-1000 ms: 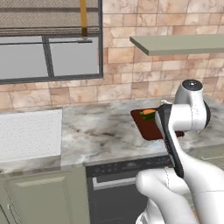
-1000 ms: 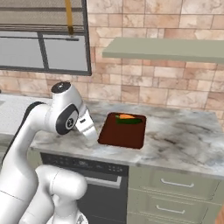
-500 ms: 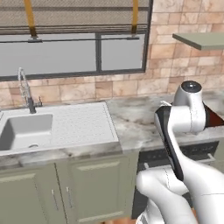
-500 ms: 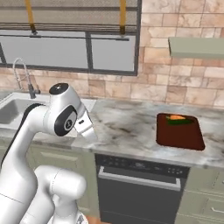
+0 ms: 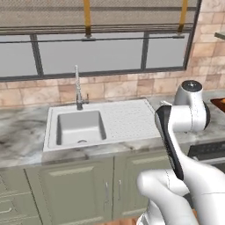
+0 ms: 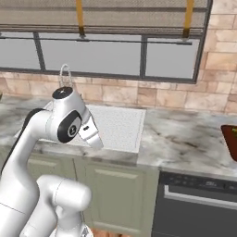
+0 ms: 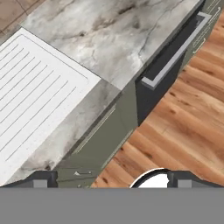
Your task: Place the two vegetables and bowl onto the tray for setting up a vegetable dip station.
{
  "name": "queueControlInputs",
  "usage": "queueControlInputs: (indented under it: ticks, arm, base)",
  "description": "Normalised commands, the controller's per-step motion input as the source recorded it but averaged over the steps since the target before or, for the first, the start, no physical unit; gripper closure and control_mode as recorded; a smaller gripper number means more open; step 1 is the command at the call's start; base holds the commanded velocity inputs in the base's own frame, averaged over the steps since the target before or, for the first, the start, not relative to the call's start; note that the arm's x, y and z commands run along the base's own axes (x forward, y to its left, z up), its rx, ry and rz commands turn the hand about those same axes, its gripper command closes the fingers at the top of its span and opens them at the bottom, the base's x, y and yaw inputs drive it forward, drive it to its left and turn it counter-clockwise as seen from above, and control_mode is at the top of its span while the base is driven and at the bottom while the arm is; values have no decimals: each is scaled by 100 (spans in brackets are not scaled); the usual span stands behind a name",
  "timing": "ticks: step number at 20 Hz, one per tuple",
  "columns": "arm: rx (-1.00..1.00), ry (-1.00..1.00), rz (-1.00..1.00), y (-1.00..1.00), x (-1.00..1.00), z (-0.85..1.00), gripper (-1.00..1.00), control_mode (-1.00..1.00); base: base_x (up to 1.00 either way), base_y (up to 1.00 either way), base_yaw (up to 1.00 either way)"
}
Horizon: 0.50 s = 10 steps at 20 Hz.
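Observation:
The tray shows as a dark reddish-brown sliver at the right edge of the left base view and of the right base view. The two vegetables and the bowl are all but out of view. My gripper is open, its dark fingertips set wide apart with nothing between them. It hangs over the counter's front edge beside the white ribbed panel, well left of the tray. My arm's white hand is tucked close to my body.
A white sink basin with a faucet adjoins the ribbed drainboard. Marble counter runs right toward the tray. Below are green cabinets, an oven front with a handle, and wood floor.
The base has driven left, so the whole scene slid right. The tray went from mid-view to the right edge, and the sink came into view. The gripper stays open.

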Motion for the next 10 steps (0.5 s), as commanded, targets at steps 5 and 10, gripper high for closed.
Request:
queueControlInputs:
  ticks: [5,10]
  arm:
    - [0,0,0,0,0,0,-100,100]
    - [0,0,0,0,0,0,-100,100]
  base:
    - [23,100,-1]
    - [38,100,0]
